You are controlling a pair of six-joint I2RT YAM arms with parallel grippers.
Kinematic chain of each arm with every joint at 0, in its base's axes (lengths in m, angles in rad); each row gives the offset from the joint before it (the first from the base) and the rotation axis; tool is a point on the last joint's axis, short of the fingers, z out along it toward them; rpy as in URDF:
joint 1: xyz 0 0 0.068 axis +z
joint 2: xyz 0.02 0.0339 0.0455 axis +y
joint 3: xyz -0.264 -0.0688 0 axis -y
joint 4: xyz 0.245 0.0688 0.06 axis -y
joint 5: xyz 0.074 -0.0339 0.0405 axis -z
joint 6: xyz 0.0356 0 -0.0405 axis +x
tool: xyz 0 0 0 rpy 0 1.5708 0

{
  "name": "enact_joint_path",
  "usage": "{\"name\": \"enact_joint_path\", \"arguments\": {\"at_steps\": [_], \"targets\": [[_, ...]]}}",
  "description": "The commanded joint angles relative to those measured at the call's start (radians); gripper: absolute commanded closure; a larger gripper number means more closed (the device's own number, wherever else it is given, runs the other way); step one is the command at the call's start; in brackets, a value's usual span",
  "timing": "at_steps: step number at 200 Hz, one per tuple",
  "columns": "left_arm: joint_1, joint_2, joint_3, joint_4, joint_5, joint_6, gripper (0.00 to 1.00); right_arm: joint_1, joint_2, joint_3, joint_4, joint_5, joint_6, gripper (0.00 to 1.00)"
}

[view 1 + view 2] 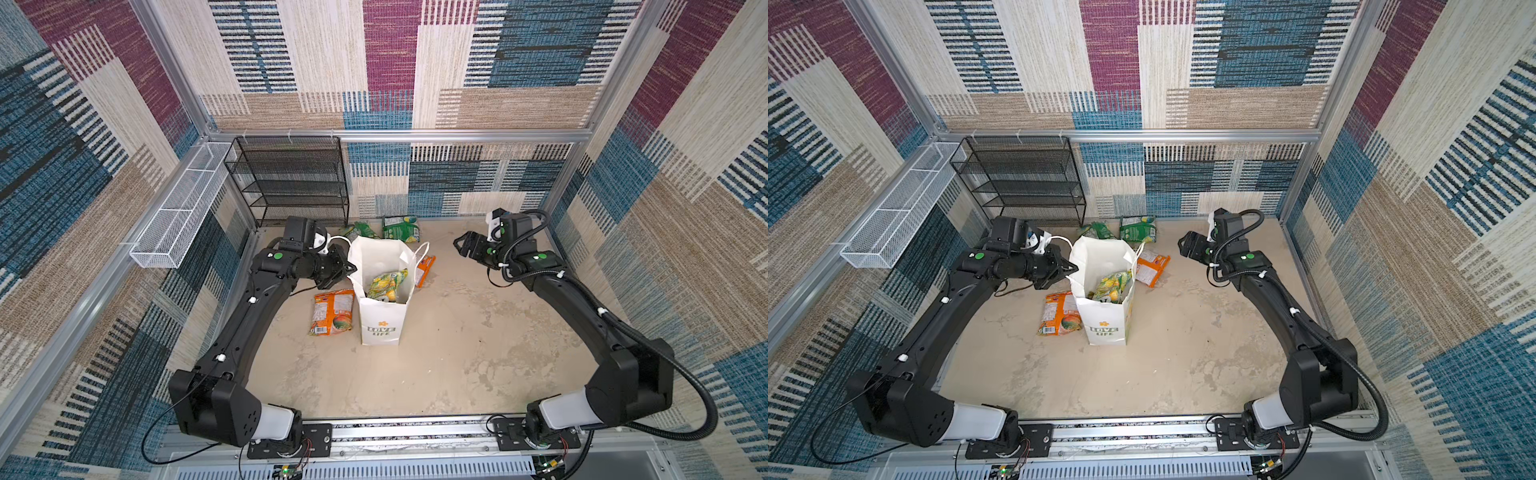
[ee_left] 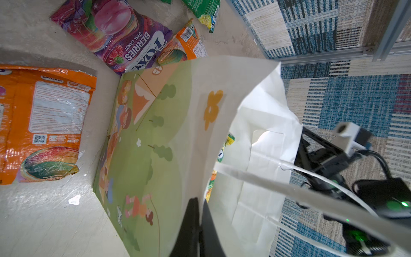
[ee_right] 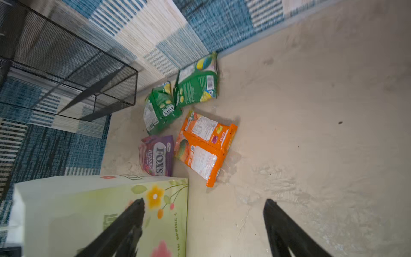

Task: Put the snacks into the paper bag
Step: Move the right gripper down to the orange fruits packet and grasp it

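Observation:
The white paper bag (image 1: 381,322) (image 1: 1105,320) stands upright mid-table, mouth open, with a green-yellow snack (image 1: 388,284) inside. My left gripper (image 1: 348,269) (image 2: 199,200) is shut on the bag's left rim. My right gripper (image 1: 459,243) (image 3: 203,201) hovers open and empty to the right of the bag. An orange packet (image 1: 332,311) lies left of the bag. Another orange packet (image 1: 424,270) (image 3: 204,146) lies behind its right side. Two green packets (image 1: 401,228) (image 3: 161,106) lie by the back wall. A purple berries packet (image 3: 156,155) (image 2: 115,29) sits behind the bag, hidden in both top views.
A black wire rack (image 1: 291,183) stands at the back left corner. A white wire basket (image 1: 178,208) hangs on the left wall. Patterned walls close the table on three sides.

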Motion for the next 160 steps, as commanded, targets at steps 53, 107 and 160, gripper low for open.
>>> {"name": "enact_joint_path", "arguments": {"at_steps": [53,107,160], "targets": [[0.024,-0.007,0.007,0.04,0.02,-0.01,1.0,-0.012,0.371,0.088,0.191,-0.153,0.014,0.31],[0.025,-0.007,0.007,0.04,0.022,-0.012,1.0,-0.008,0.558,0.216,0.155,-0.199,0.041,0.36],[0.027,-0.006,0.006,0.043,0.025,-0.012,1.0,0.007,0.664,0.282,0.155,-0.229,0.066,0.41]]}}
